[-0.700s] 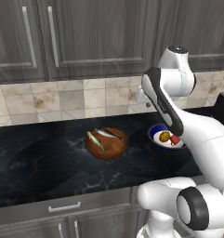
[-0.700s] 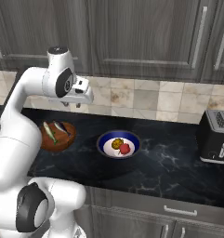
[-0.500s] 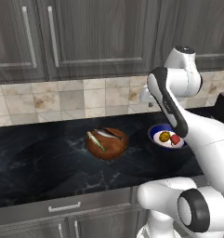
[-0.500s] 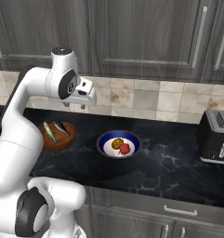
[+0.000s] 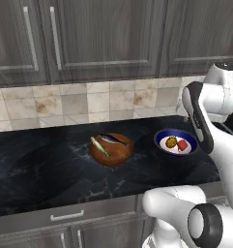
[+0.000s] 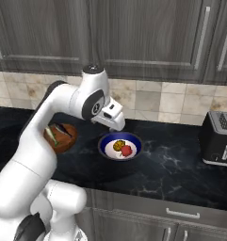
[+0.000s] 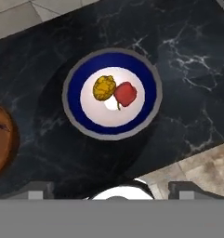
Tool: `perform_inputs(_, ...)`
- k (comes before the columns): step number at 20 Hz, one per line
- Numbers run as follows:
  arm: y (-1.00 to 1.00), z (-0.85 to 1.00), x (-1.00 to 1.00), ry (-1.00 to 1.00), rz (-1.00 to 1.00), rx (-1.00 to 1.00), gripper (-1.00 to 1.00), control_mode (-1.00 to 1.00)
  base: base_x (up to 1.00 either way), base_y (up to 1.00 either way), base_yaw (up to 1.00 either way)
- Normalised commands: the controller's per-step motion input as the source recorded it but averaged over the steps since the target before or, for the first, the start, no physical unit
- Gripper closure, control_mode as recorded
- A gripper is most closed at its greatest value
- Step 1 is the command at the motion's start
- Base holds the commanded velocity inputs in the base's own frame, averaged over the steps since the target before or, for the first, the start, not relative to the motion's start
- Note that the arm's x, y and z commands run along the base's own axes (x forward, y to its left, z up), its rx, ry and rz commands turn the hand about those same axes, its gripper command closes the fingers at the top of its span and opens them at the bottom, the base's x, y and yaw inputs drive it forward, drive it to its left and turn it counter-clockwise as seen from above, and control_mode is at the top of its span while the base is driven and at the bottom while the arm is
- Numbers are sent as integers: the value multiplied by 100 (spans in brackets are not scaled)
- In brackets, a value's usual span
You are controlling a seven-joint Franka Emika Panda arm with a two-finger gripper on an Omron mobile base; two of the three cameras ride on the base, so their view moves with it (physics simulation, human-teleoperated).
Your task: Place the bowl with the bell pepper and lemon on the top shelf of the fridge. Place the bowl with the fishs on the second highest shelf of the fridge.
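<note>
Gripper [image 7: 111, 188] hung above blue bowl [image 7: 149, 95] holding lemon [image 7: 105, 88] and bell pepper [image 7: 126, 94]; fingers [image 7: 37, 189] spread wide, empty.

Open counter [image 6: 171, 164] is left round blue bowl [image 7: 111, 95]; wooden bowl [image 6: 60, 136] nr one side, toaster [image 6: 218, 139] well off other.

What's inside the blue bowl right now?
The blue-and-white bowl holds the lemon and the bell pepper, touching, on its white centre. Nothing else shows; beneath them is covered.
</note>
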Motion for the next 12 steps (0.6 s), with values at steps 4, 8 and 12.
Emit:
perform_inputs(4,-100,-75,0,24,-46,9,-100,-100,0,0,0)
perform_inputs(8,-100,-87,14,33,-43,11,-100,-100,0,0,0)
perform_inputs(12,-35,-73,13,21,-22,23,-100,-100,0,0,0)
